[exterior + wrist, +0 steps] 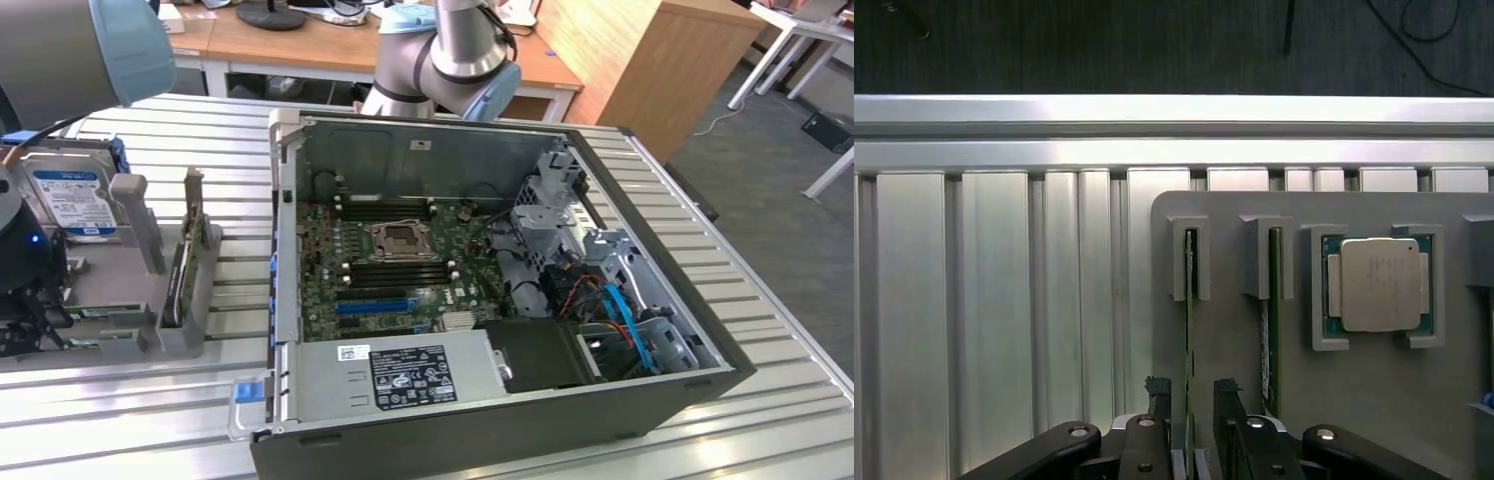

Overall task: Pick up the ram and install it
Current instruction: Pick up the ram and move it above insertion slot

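Note:
The ram (1189,330) is a thin green board seen edge-on, standing in a slot of the grey fixture (1224,300). My gripper (1192,390) is open, with one black finger on each side of the ram near its end and a small gap on both sides. The fingers (1159,395) do not press on it. In the exterior view the arm's dark wrist (20,260) hangs over the fixture (120,300) at the exterior view's left edge. The open computer case (467,270) lies on the table with its motherboard (387,260) exposed.
A second green board (1271,320) stands in the neighbouring slot, close to one finger. A CPU (1379,285) sits in a pocket beyond it. A hard drive (67,200) stands at the fixture's back. The slatted table's edge (1174,125) runs just past the fixture.

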Controlling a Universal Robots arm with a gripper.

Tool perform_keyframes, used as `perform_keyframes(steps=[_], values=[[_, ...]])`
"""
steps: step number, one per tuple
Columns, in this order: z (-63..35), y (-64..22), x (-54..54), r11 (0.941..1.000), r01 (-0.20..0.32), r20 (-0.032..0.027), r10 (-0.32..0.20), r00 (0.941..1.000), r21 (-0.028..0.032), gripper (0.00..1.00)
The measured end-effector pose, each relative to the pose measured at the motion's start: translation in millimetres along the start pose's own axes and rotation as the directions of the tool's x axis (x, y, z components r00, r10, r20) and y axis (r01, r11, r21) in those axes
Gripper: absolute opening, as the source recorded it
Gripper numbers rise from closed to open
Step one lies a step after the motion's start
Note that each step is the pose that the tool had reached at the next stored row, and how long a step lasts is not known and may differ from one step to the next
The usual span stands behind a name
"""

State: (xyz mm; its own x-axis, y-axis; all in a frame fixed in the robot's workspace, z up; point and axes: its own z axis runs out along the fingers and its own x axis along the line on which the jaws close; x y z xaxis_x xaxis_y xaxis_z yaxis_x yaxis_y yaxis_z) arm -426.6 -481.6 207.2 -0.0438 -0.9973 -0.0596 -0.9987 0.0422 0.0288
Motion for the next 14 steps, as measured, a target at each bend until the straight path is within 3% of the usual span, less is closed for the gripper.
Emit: perform_keyframes(steps=[11, 14], values=[[-0.5, -17.1, -0.8, 1.0000, 0.000, -0.0002, 0.000, 1.0000, -0.0002, 0.31], [-0.6, -18.0, -0.8, 1.0000, 0.000, -0.0002, 0.000, 1.0000, -0.0002, 0.31]])
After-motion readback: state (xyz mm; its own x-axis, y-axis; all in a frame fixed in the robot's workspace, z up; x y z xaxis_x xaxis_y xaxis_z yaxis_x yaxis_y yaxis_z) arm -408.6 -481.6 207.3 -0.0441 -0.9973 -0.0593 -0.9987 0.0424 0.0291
